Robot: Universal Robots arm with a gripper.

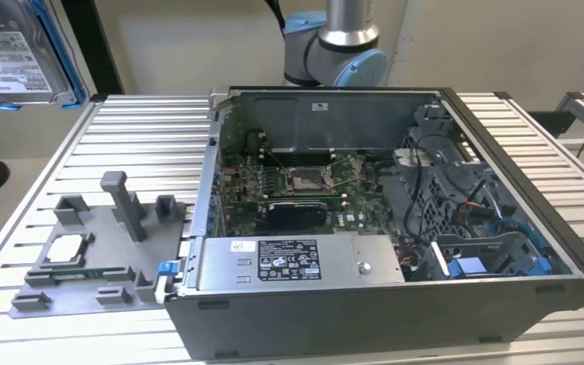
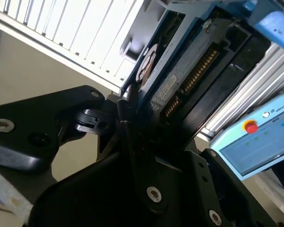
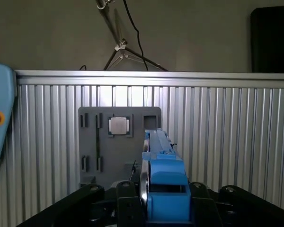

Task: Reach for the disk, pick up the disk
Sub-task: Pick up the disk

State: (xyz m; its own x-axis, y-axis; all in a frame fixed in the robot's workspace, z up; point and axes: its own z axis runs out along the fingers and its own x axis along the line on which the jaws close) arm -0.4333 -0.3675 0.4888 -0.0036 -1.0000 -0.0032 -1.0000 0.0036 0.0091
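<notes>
- Pincer (image 3: pixel 163 198) clamped on the disk (image 1: pixel 20 53), aloft in the exterior view's upper left, clear of the counter (image 1: pixel 140 129).
- Risk of slipping: hold only along one narrow edge.

Raised disk (image 1: pixel 18 57), white label (image 1: pixel 10 44) showing

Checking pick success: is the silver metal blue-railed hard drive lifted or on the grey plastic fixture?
Lifted: the silver hard drive hangs in the air, off the grey fixture, clamped in the gripper.

The silver disk (image 1: pixel 16 57), white-labelled with blue side rails, hangs upright in the air.
</notes>
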